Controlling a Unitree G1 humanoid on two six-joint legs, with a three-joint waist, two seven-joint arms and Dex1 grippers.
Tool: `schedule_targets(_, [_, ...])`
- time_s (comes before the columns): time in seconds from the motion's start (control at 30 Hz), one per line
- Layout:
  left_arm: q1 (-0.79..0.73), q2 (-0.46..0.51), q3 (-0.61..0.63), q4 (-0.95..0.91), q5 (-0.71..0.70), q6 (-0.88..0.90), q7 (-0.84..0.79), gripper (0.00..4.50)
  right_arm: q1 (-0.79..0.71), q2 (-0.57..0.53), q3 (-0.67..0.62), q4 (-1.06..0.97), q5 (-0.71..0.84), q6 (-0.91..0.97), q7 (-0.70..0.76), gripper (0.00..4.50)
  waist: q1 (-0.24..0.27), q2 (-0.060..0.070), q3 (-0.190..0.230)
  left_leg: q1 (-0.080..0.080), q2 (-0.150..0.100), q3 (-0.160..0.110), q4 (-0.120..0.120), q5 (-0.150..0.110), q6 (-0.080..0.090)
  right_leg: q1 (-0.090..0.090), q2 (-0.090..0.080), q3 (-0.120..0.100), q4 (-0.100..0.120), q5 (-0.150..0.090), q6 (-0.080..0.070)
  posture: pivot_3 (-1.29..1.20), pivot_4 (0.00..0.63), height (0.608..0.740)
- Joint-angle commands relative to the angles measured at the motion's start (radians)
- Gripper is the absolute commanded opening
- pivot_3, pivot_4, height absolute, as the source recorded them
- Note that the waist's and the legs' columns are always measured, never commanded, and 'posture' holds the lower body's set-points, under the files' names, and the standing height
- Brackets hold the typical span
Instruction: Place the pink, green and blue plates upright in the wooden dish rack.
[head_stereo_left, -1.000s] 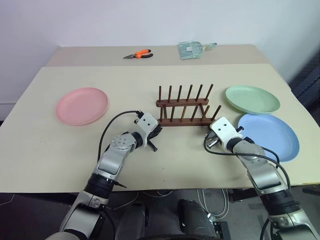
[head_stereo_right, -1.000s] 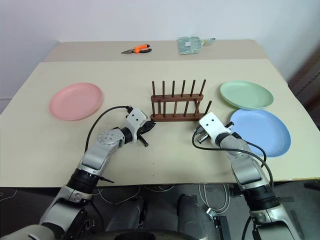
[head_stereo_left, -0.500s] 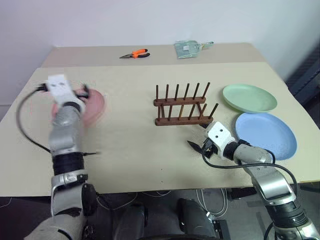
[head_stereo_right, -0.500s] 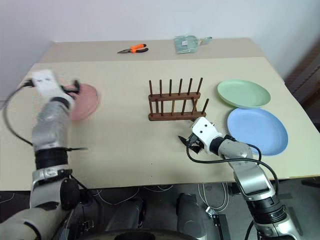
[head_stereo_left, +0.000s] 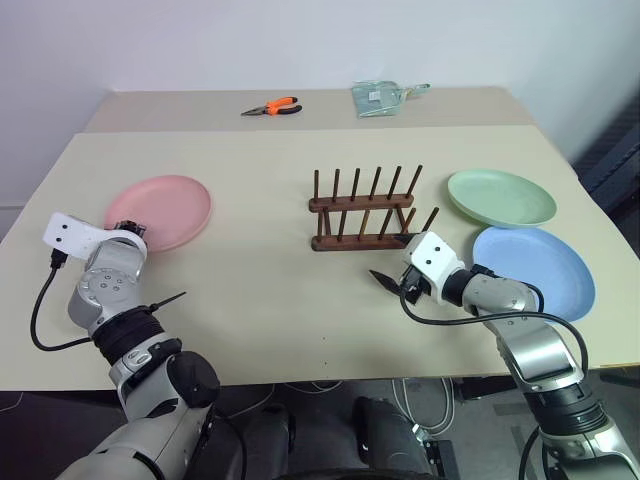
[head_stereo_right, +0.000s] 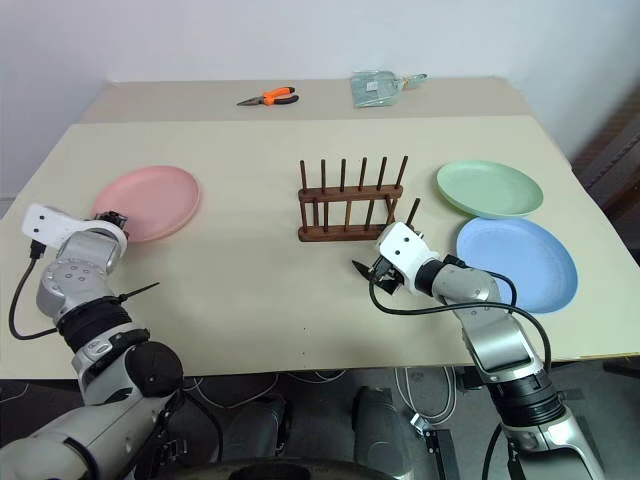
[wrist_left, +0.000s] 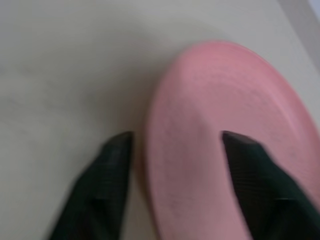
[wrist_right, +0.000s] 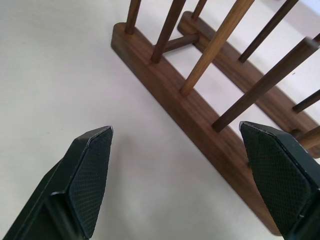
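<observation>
Three plates lay flat on the beige table (head_stereo_left: 260, 190): the blue plate (head_stereo_left: 535, 272) and green plate (head_stereo_left: 501, 198) right of the wooden dish rack (head_stereo_left: 364, 210), the pink plate (head_stereo_left: 160, 211) far left. At the pink plate's near rim, the left gripper (wrist_left: 172, 150) stood parted astride the edge. Spread wide and empty, the right gripper (wrist_right: 180, 145) hung just before the rack.

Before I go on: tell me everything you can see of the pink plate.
The pink plate is round, shallow and matte, plastic by the look of it, lying flat on the beige table at its left side, far from the wooden rack. The left gripper is at its near edge, open, one finger over the plate, the other beside the rim.
</observation>
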Motion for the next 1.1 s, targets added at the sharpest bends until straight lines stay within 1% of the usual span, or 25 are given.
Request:
schedule_targets(0.03, [-0.034,0.018,-0.019,-0.011,-0.073,0.008,-0.022,0.49,-0.013,-0.003,-0.057,-0.054,0.048,0.026,0.011,4.13,0.001,0.0,0.0,0.0,0.0,0.0,0.0,0.0,0.0,0.0,0.0,0.0,0.0,0.001,-0.001,0.0,0.15,0.74])
schedule_targets(0.07, [-0.034,0.019,-0.045,-0.019,-0.08,0.013,-0.046,0.02,-0.015,-0.007,-0.069,-0.066,0.063,0.041,0.017,4.32,0.001,0.0,0.0,0.0,0.0,0.0,0.0,0.0,0.0,0.0,0.0,0.0,0.0,0.002,-0.003,0.0,0.15,0.74])
schedule_targets(0.1, [-0.033,0.021,-0.064,-0.023,-0.084,0.015,-0.061,0.02,-0.017,-0.01,-0.075,-0.073,0.072,0.051,0.021,4.32,0.001,-0.001,0.001,0.0,0.0,0.0,0.0,0.0,0.0,0.0,0.0,0.0,0.0,0.002,-0.003,0.0,0.15,0.74])
schedule_targets(0.2, [-0.051,0.015,-0.291,-0.141,-0.061,-0.014,-0.267,0.02,-0.094,-0.022,-0.102,-0.137,0.078,0.059,0.016,4.32,0.004,-0.003,0.001,-0.002,0.0,0.0,0.0,0.0,-0.001,-0.001,0.0,0.0,0.0,0.002,-0.003,0.0,0.15,0.74])
schedule_targets(0.27, [-0.067,0.011,-0.387,-0.18,-0.044,-0.033,-0.33,0.02,-0.146,-0.024,-0.098,-0.155,0.073,0.061,0.015,4.32,0.003,-0.003,0.002,-0.004,0.0,0.0,0.001,0.001,-0.002,-0.002,0.0,0.0,-0.001,0.002,-0.003,0.0,0.15,0.74])
schedule_targets(0.4, [-0.108,0.0,-0.564,-0.254,-0.013,-0.067,-0.44,0.02,-0.271,-0.042,-0.057,-0.131,-0.006,0.008,0.0,4.32,-0.001,-0.003,0.002,-0.004,0.0,0.0,0.0,0.001,-0.002,-0.002,0.0,0.0,-0.002,0.002,-0.004,0.0,0.15,0.74])
schedule_targets(0.47, [-0.126,0.006,-0.68,-0.288,0.035,-0.083,-0.495,0.02,-0.348,-0.058,-0.029,-0.085,-0.059,-0.036,0.001,4.32,-0.005,-0.002,0.002,-0.004,0.0,0.001,-0.001,0.001,-0.002,-0.003,0.0,0.0,-0.003,0.002,-0.004,0.0,0.15,0.74])
schedule_targets(0.53, [-0.144,-0.001,-0.752,-0.303,0.069,-0.095,-0.518,0.02,-0.403,-0.076,0.01,-0.045,-0.124,-0.1,0.008,4.32,-0.005,-0.002,0.002,-0.004,0.0,0.002,-0.002,0.001,-0.002,-0.003,0.0,0.0,-0.003,0.002,-0.004,0.0,0.15,0.74])
schedule_targets(0.6, [-0.169,-0.026,-0.794,-0.305,0.089,-0.097,-0.514,0.02,-0.456,-0.105,0.08,0.018,-0.258,-0.216,-0.022,4.32,-0.005,-0.002,0.002,-0.004,0.0,0.002,-0.001,0.001,-0.001,-0.004,0.0,0.0,-0.002,0.002,-0.004,0.0,0.15,0.74])
schedule_targets(0.67, [-0.181,-0.037,-0.819,-0.312,0.102,-0.094,-0.519,0.02,-0.485,-0.119,0.12,0.074,-0.34,-0.287,-0.042,4.32,-0.004,-0.002,0.002,-0.004,0.0,0.002,-0.001,0.001,-0.001,-0.004,0.0,0.0,-0.003,0.002,-0.003,0.0,0.15,0.74])
schedule_targets(0.77, [-0.184,-0.047,-0.833,-0.323,0.111,-0.091,-0.524,0.02,-0.501,-0.126,0.144,0.133,-0.397,-0.343,-0.049,4.32,-0.004,-0.002,0.002,-0.004,0.0,0.002,-0.001,0.001,-0.001,-0.004,0.0,0.001,-0.003,0.002,-0.003,0.0,0.15,0.74])
schedule_targets(0.93, [-0.183,-0.067,-0.81,-0.337,0.1,-0.064,-0.506,0.02,-0.489,-0.122,0.141,0.175,-0.456,-0.396,-0.067,4.32,-0.002,-0.002,0.002,-0.006,0.0,0.001,-0.001,0.001,-0.001,-0.005,0.0,0.001,-0.003,0.002,-0.004,0.0,0.15,0.74])
schedule_targets(0.97, [-0.183,-0.069,-0.802,-0.337,0.096,-0.06,-0.503,0.0,-0.484,-0.121,0.14,0.175,-0.461,-0.404,-0.066,4.09,-0.002,-0.002,0.002,-0.007,0.0,0.001,-0.001,0.001,-0.001,-0.005,0.0,0.001,-0.003,0.002,-0.004,0.0,0.15,0.74])
schedule_targets(1.0, [-0.183,-0.069,-0.797,-0.336,0.096,-0.057,-0.502,0.0,-0.481,-0.119,0.137,0.175,-0.462,-0.408,-0.065,3.76,-0.002,-0.002,0.002,-0.007,0.0,0.001,-0.001,0.001,-0.001,-0.005,0.0,0.001,-0.003,0.002,-0.004,0.0,0.15,0.74])
schedule_targets(1.07, [-0.178,-0.057,-0.803,-0.33,0.117,-0.059,-0.507,0.0,-0.474,-0.116,0.126,0.168,-0.473,-0.415,-0.074,2.96,-0.002,-0.002,0.002,-0.007,0.0,0.001,-0.001,0.001,-0.001,-0.006,0.0,0.001,-0.003,0.002,-0.004,0.0,0.15,0.74])
schedule_targets(1.1, [-0.175,-0.051,-0.807,-0.325,0.128,-0.061,-0.51,0.0,-0.47,-0.116,0.119,0.163,-0.479,-0.418,-0.081,2.44,-0.002,-0.002,0.002,-0.007,0.0,0.001,-0.001,0.001,-0.001,-0.006,0.0,0.001,-0.003,0.002,-0.004,0.0,0.15,0.74])
